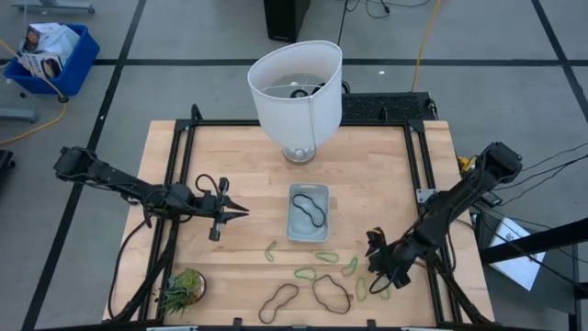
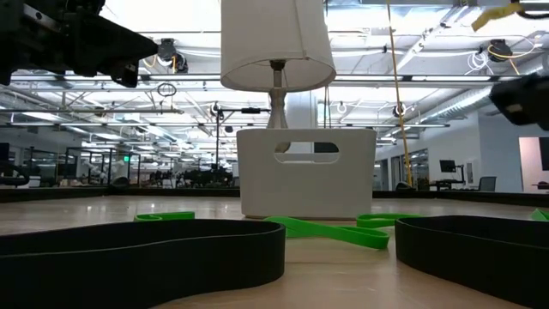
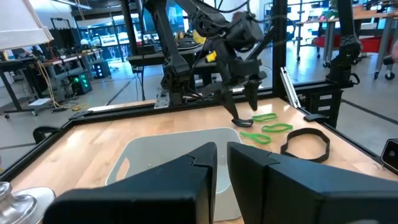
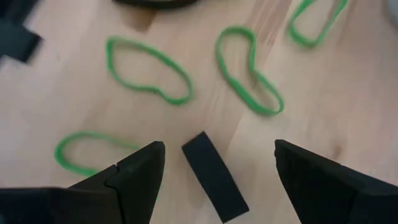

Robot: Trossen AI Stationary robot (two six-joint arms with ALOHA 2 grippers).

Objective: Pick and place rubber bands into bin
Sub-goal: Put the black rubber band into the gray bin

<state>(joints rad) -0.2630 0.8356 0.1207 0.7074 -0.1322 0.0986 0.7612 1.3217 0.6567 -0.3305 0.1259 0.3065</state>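
Note:
Several light-green rubber bands [image 1: 326, 256] and two larger dark ones [image 1: 331, 292] lie flat on the wooden table near its front edge. Another dark band [image 1: 313, 210] lies in the pale-blue bin [image 1: 292, 225] at the table's middle. My right gripper [image 4: 217, 162] hangs open, slanting down, just above the green bands [image 4: 249, 68] at the front right, with a short black strip [image 4: 211, 177] on the table between its fingers. My left gripper [image 1: 241, 211] waits shut and level, left of the bin, holding nothing.
A white lampshade on a metal foot [image 1: 296, 92] stands behind the bin at the table's far edge. A spiky green plant [image 1: 182, 287] sits at the front left corner. Black frame rails [image 1: 184, 184] run along the table's sides.

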